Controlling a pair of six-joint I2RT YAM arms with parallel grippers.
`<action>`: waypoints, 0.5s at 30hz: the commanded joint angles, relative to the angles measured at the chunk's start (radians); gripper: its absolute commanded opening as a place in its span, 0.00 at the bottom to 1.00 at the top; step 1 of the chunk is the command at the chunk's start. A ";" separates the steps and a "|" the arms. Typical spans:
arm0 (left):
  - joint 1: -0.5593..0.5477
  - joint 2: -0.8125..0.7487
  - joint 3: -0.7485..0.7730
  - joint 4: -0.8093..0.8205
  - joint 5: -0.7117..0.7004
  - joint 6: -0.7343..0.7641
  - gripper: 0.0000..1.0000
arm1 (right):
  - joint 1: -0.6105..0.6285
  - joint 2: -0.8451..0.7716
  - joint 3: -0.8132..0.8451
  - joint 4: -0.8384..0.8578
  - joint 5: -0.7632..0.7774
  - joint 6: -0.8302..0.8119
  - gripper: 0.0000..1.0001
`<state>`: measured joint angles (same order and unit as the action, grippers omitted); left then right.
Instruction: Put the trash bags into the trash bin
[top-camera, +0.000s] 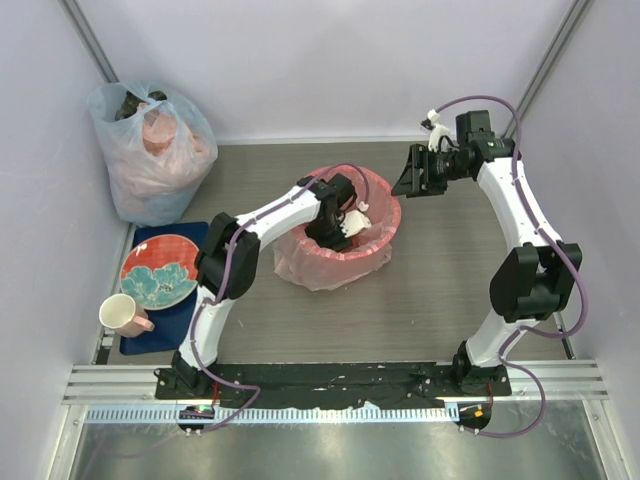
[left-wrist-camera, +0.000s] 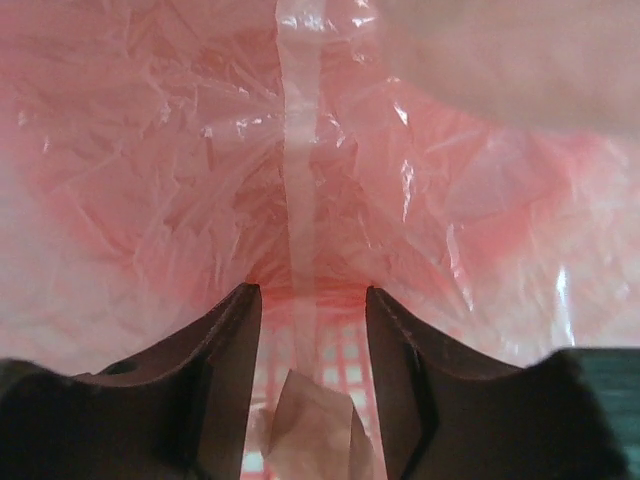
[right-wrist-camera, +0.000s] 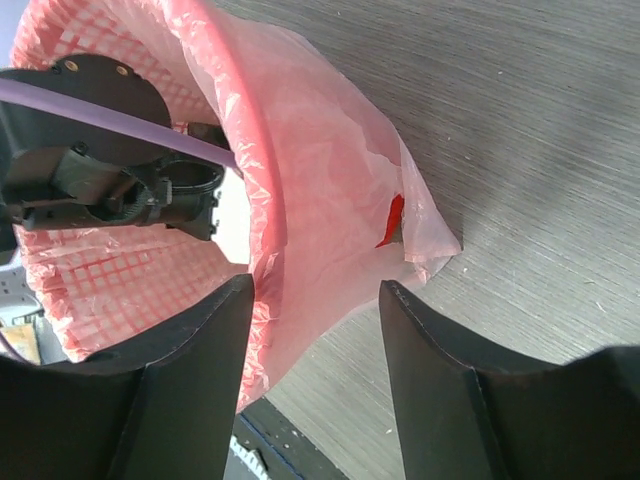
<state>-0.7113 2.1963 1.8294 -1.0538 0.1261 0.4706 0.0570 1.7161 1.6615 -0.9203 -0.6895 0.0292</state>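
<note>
The red lattice trash bin (top-camera: 385, 205) stands mid-table with the pale-pink trash bag (top-camera: 325, 268) draped over its rim and lining its inside. My left gripper (top-camera: 350, 225) is down inside the bin. In the left wrist view it (left-wrist-camera: 311, 292) is open, with crinkled bag (left-wrist-camera: 180, 170) all round and a loose fold of plastic (left-wrist-camera: 312, 430) between the fingers. My right gripper (top-camera: 408, 178) is open and empty, just right of the bin. In the right wrist view it (right-wrist-camera: 316, 285) hangs over the bin's rim (right-wrist-camera: 258, 150) and the bag's outer flap (right-wrist-camera: 345, 215).
A bluish-clear bag with pink lumps (top-camera: 150, 150) stands at the back left corner. A patterned plate (top-camera: 160, 270) and a mug (top-camera: 122, 315) sit on a blue mat (top-camera: 197, 300) at the left. Walls close in on both sides and at the back.
</note>
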 joint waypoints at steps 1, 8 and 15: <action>0.006 -0.122 0.085 -0.077 0.064 0.033 0.55 | 0.006 -0.085 0.027 -0.022 0.027 -0.067 0.59; 0.006 -0.288 0.137 -0.064 0.112 0.048 0.78 | 0.003 -0.147 0.034 -0.015 0.042 -0.117 0.59; 0.111 -0.447 0.119 0.063 0.292 -0.105 0.81 | 0.046 -0.164 0.124 0.054 -0.010 -0.187 0.60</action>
<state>-0.6804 1.8336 1.9408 -1.0798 0.2703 0.4728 0.0620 1.5833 1.6966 -0.9329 -0.6662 -0.0906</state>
